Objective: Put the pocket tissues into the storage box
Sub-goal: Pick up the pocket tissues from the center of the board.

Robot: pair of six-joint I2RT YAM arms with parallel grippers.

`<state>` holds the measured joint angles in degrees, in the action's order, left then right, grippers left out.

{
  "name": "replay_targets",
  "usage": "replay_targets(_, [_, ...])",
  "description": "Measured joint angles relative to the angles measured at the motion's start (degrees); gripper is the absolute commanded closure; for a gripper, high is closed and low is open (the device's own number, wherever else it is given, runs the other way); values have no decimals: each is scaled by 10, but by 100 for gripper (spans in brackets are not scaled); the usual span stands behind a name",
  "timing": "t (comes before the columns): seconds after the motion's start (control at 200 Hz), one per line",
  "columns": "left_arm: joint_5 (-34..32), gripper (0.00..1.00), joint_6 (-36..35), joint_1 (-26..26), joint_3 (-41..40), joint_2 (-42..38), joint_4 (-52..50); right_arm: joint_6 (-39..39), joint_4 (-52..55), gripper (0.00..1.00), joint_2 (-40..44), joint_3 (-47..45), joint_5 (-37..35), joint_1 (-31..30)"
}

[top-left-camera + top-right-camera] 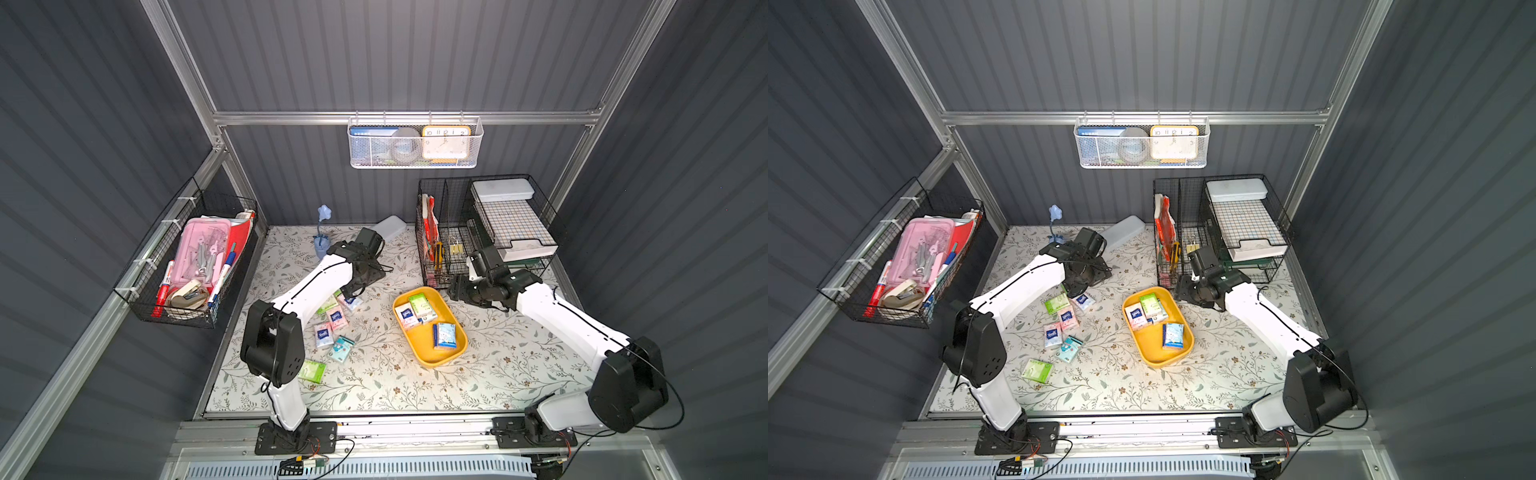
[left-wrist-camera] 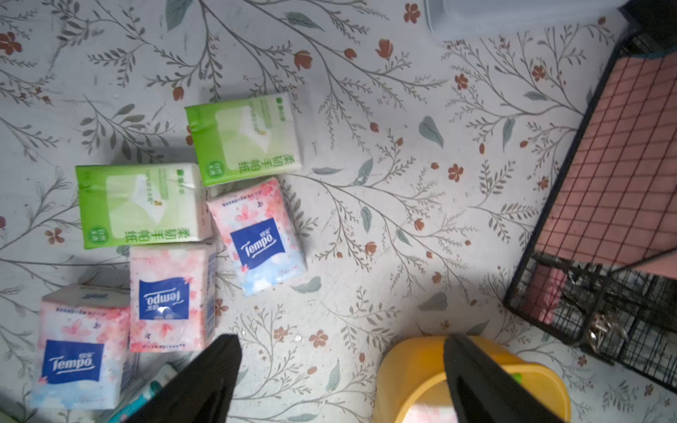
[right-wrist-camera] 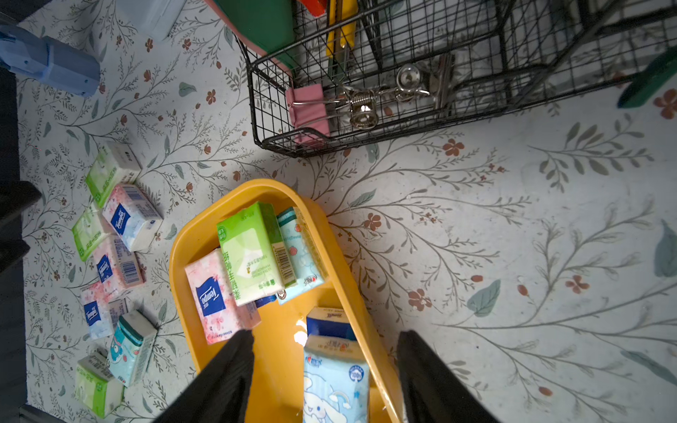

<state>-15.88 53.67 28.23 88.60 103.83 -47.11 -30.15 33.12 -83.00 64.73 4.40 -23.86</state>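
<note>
Box (image 1: 420, 343) sits yellow on the counter (image 1: 374, 386), its long axis slanting from far-left to near-right in both top views. Several tissue packets (image 1: 422, 306) lie inside, mostly lengthwise along it. Loose packets (image 1: 336, 319) trail in a ragged line beside the left arm. Left tool (image 2: 340, 338) hangs with jaws wide apart, empty, between that line and the box. Right tool (image 3: 324, 335) is parted too, gripping nothing, near the box's far end. A pale blue packet (image 3: 335, 381) shows between its fingers, lying in the box.

Packets (image 1: 336, 318) — seven loose (five-plus boxed), one tray (image 1: 424, 347)
</note>
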Motion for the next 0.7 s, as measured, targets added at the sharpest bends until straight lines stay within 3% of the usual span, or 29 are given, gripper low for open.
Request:
replay_targets(0.22, [4, 9, 2, -34, -30, 29, 34, 8, 9, 33, -15, 9, -1, 0])
replay_targets(0.7, [19, 12, 7, -39, -94, 70, 70, 21, 21, 33, -42, 21, -10, 0])
